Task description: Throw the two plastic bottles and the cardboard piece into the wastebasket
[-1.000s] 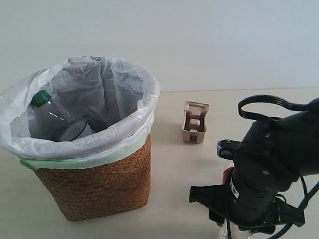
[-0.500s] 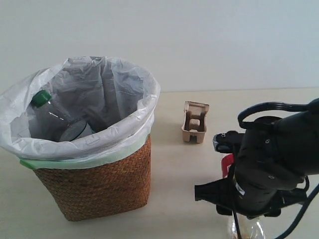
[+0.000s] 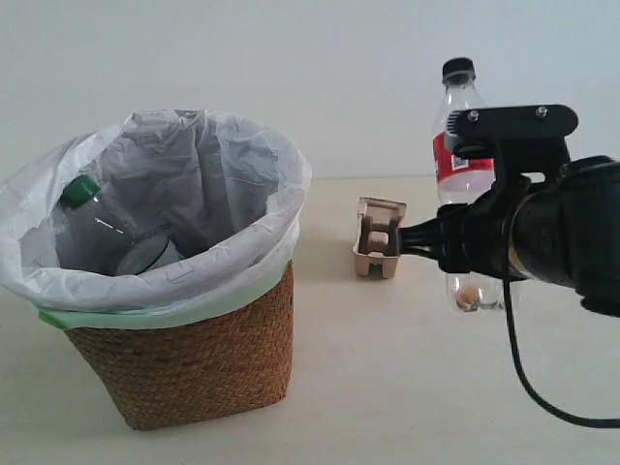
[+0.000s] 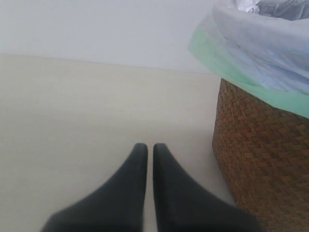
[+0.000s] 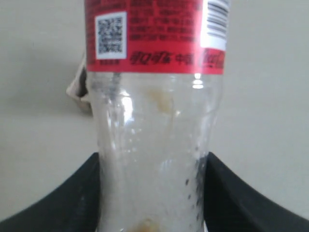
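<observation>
- Up it comes: the right gripper [image 3: 472, 242] has swung from the bottom right corner of the exterior view to the middle right. The red-label bottle [image 3: 463, 160] now rides upright in its grasp, black cap near the top of the frame and brown dregs at the base.
- In the right wrist view both dark fingers [image 5: 72, 203] pinch the clear waist below the label. They stand part-way open around it, and the hold looks firm.
- The green-capped bottle [image 3: 92, 218] lies inside the wicker wastebasket [image 3: 184, 358] on the left, leaning against the white liner, same as before.
- The cardboard tray [image 3: 378, 237] sits on the table [image 3: 368, 387] mid-frame, between the basket and the held bottle, and has not shifted.
- The left gripper [image 4: 150, 162] hovers low beside the basket wall, fingers pressed together, holding nothing.
- My read: one bottle is in and the second is lifted clear. Next comes a carry leftward past the tray, up over the rim, then a release. The tray goes last.
</observation>
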`<state>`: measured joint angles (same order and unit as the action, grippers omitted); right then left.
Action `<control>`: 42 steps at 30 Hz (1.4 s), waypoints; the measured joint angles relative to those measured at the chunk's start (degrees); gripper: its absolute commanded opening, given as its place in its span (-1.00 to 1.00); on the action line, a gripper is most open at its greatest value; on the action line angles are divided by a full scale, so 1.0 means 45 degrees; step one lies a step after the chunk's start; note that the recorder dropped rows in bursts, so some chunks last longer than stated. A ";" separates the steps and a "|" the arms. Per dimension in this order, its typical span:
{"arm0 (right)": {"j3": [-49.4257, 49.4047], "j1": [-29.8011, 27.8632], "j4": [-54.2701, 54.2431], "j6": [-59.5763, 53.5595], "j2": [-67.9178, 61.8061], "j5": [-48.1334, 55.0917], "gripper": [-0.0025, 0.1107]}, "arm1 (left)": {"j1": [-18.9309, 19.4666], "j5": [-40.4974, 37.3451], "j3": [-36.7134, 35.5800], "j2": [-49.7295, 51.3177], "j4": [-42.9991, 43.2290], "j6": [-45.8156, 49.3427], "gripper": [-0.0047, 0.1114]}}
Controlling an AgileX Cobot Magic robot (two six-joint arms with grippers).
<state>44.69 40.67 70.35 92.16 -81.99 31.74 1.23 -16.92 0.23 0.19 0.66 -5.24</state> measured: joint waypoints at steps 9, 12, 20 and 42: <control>-0.1370 0.0000 0.6002 0.5664 0.0205 0.0529 -0.96 | 0.0000 0.0000 0.0000 0.0000 0.0000 0.0000 -0.85; -0.1449 0.0000 0.6308 0.5998 0.0205 0.0682 -0.96 | 0.0000 0.0000 0.0000 0.0000 0.0000 0.0000 -0.85; -0.1449 0.0000 0.6467 0.6096 0.0227 0.1564 -0.96 | 0.0000 0.0000 0.0000 0.0000 0.0000 0.0000 -0.85; -0.0935 0.0000 0.6467 0.4360 0.3090 0.0563 -0.96 | 0.0000 0.0000 0.0000 0.0000 0.0000 0.0000 -0.85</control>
<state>40.48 40.67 99.46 111.78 -68.08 34.27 1.23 -16.92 0.23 0.19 0.66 -5.24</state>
